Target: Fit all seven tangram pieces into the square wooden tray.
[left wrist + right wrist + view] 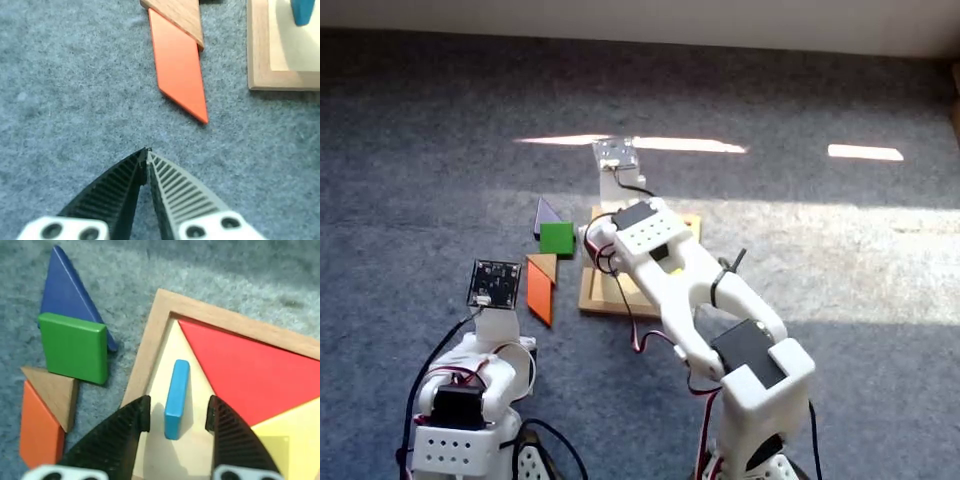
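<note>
Overhead, the square wooden tray [588,292] lies on nubby grey carpet [840,230], with four flat pieces [557,238] just off its left edge. Down the left wrist view, the left gripper [146,154] is pinched tight on nothing, near the glossy orange parallelogram [179,65]. In the right wrist view, the right gripper [177,414] sits half open astride a small blue piece [177,385] standing on edge inside the tray rim, beside the smooth red triangle [250,365]. A clumsy squeeze would likely topple it onto the red; the thick green square [75,346] overlapping the dark blue triangle [62,287] may drag it when lifted
</note>
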